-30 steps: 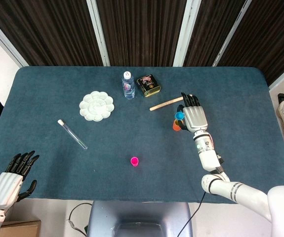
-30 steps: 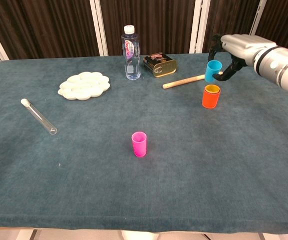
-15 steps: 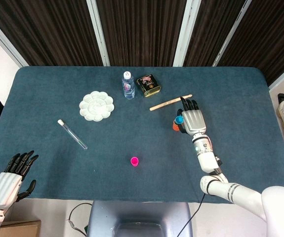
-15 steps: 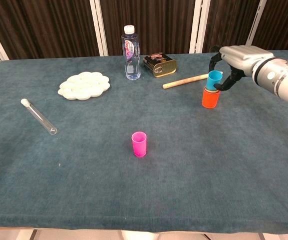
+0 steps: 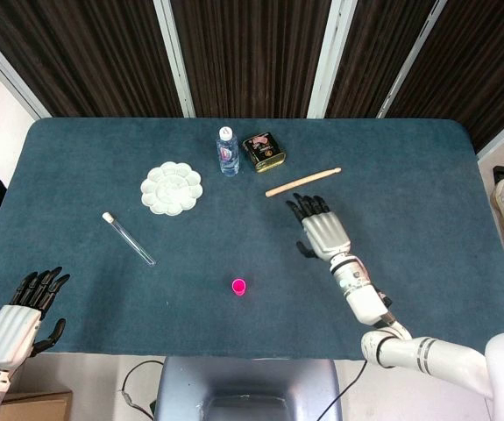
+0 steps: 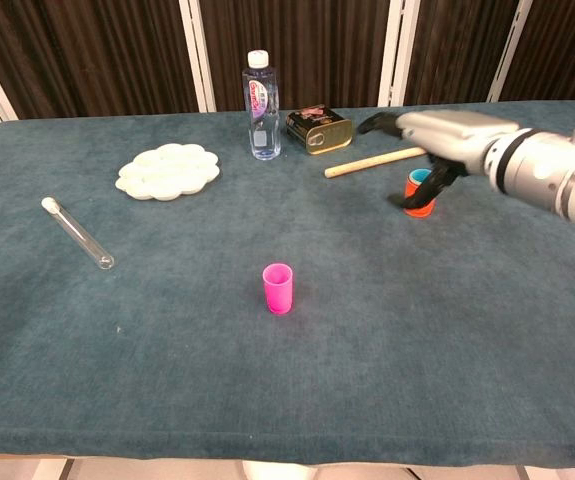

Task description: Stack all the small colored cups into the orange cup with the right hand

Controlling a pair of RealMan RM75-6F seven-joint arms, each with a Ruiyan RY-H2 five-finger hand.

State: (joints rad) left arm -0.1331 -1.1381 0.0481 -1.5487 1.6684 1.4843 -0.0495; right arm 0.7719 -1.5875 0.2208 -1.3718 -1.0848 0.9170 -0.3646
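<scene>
The right hand (image 6: 437, 135) hovers over the orange cup (image 6: 419, 200) with fingers spread wide, holding nothing. The blue cup (image 6: 420, 177) sits nested inside the orange cup, right of centre on the surface (image 6: 167, 350). The pink cup (image 6: 278, 288) stands alone near the middle, well apart from them. The left hand (image 5: 19, 320) rests open off the near left edge.

No legible text anywhere. Water bottle (image 6: 261, 105), upper centre of chest view: pink-and-blue label, print too small to read. Dark tin (image 6: 319, 130) just right of bottle: gold-toned lid design with pink mark, lettering unreadable. Head view: both too small.
</scene>
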